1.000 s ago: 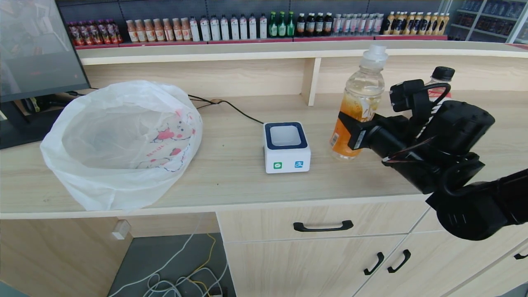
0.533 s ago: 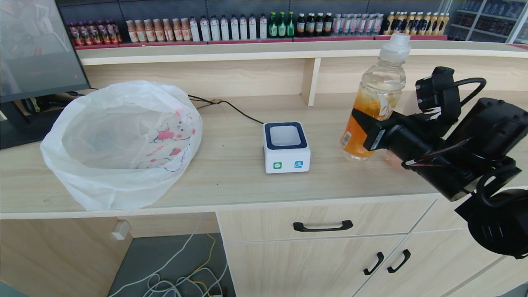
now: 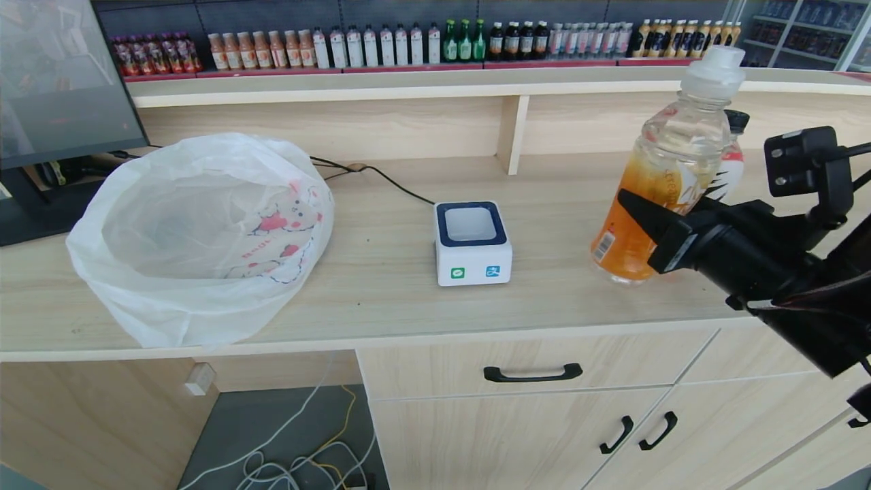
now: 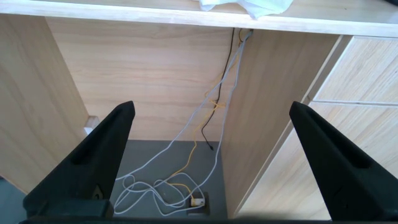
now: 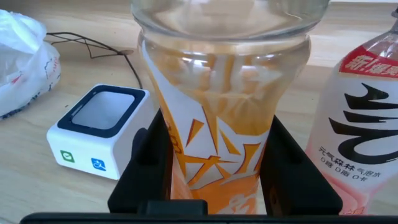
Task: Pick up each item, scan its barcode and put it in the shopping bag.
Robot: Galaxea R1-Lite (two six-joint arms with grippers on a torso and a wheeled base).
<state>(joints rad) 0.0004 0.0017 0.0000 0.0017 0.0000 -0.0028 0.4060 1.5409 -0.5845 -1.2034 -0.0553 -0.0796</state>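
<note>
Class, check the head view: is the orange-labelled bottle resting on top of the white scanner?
No, the right tool holds the bottle apart from the scanner, to its right.

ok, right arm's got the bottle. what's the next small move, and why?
Probably carry the clear plastic bottle with the orange label further right, away from the white square scanner. The right gripper is shut on it, tilted, off to the scanner's right, with its barcode low on the scanner-facing side. The white plastic shopping bag comes after the scan.

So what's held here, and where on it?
The right gripper holds the orange bottle, shut around its labelled lower body. The left gripper is open, empty.
</note>
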